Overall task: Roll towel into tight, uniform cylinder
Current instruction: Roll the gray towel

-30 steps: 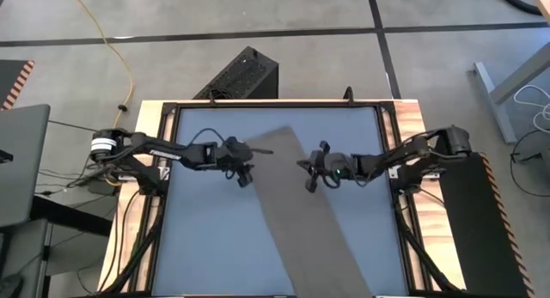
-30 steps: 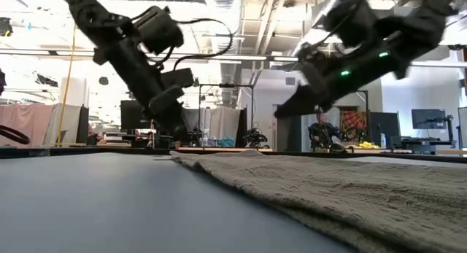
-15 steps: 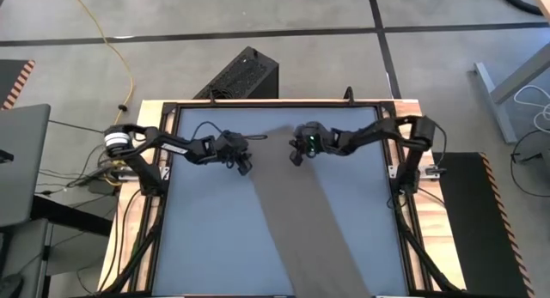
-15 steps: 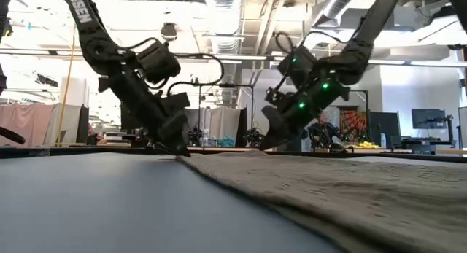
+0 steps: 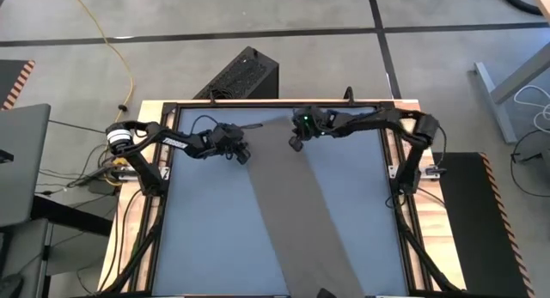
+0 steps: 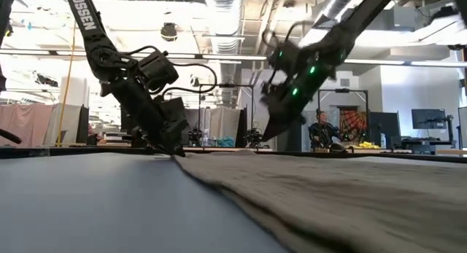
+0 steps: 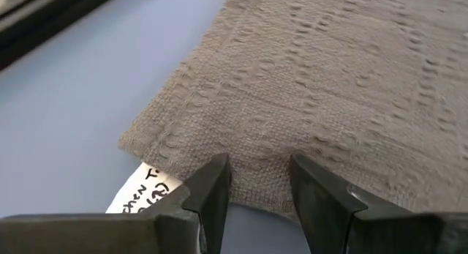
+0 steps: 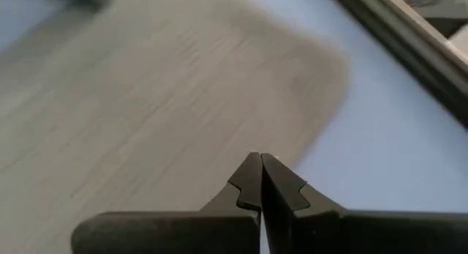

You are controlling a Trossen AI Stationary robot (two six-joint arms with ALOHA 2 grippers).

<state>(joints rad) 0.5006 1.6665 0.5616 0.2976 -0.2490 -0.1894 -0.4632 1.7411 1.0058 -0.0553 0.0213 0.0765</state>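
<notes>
Lying flat and diagonal across the blue table (image 5: 206, 221), the towel (image 5: 301, 212) is judged thin, soft and floppy, best taken at its two far corners. The left gripper (image 7: 257, 192) is set at the far-left corner, fingers parted narrowly, nothing pinched yet. The right gripper (image 8: 260, 182) hovers above the far-right corner, fingers pressed together, empty. The white tag (image 7: 145, 191) is shown only in the left wrist view.

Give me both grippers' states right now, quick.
Left gripper: open, fingers straddling the towel edge beside its white tag.
Right gripper: shut, holding nothing, above the towel.
</notes>
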